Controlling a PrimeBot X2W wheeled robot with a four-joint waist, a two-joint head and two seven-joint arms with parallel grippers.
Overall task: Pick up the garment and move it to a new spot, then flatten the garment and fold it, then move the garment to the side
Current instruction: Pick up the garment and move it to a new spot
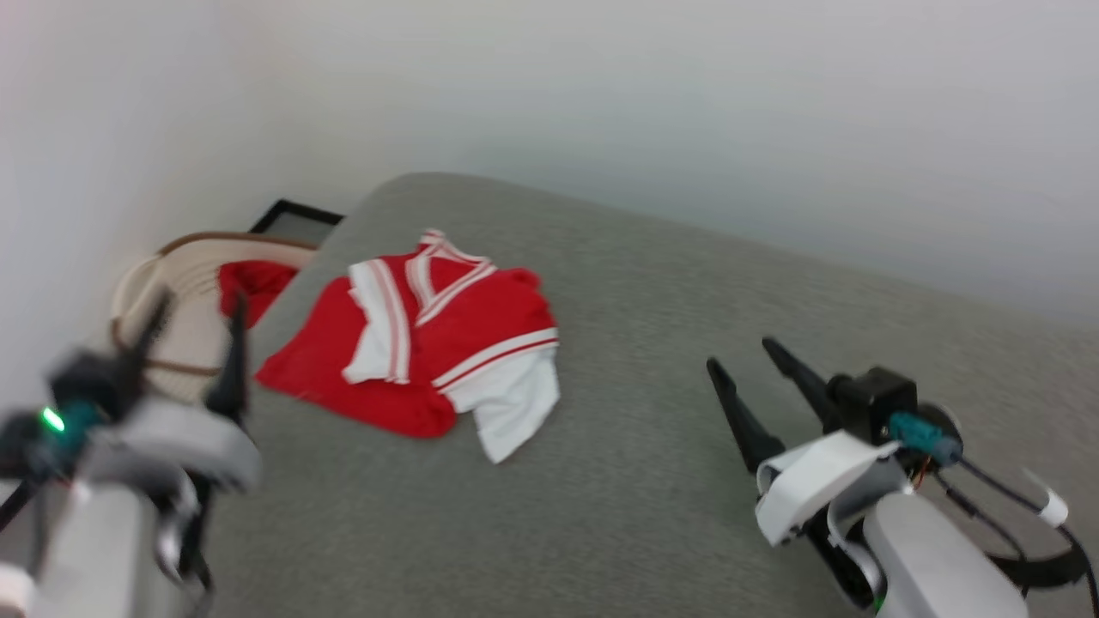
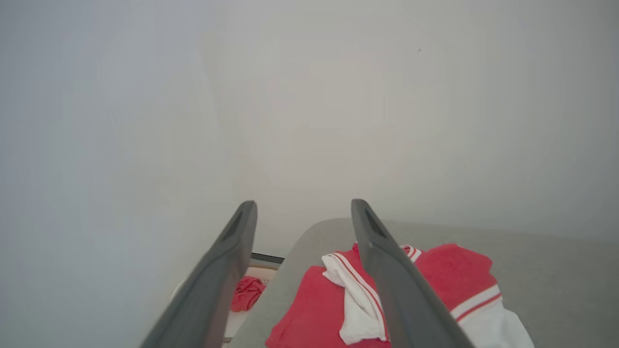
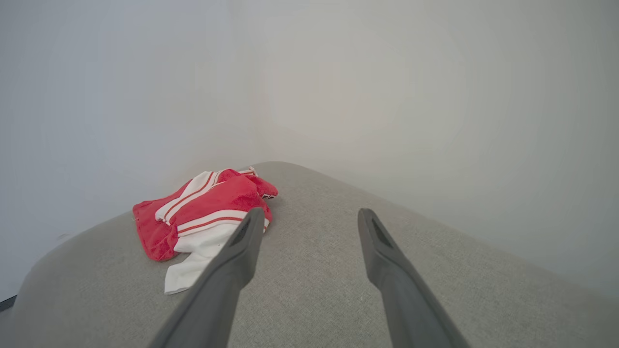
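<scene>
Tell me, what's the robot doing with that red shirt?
Nothing is being held yet. The red and white garment lies crumpled on the grey padded surface, near its left edge. The left gripper and right gripper are both open and hover apart from it, touching nothing. A pale basket holding a small red cloth sits beside the surface.

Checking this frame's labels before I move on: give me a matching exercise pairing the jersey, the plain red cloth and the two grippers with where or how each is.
1. garment
2. red cloth lump
3. left gripper
4. right gripper

a. lying in the pale basket
b. open, above bare grey cushion, right of the garment
c. crumpled on the cushion's left part
d. open, in front of the basket in the head view

Pairs: 1-c, 2-a, 3-d, 4-b.
</scene>
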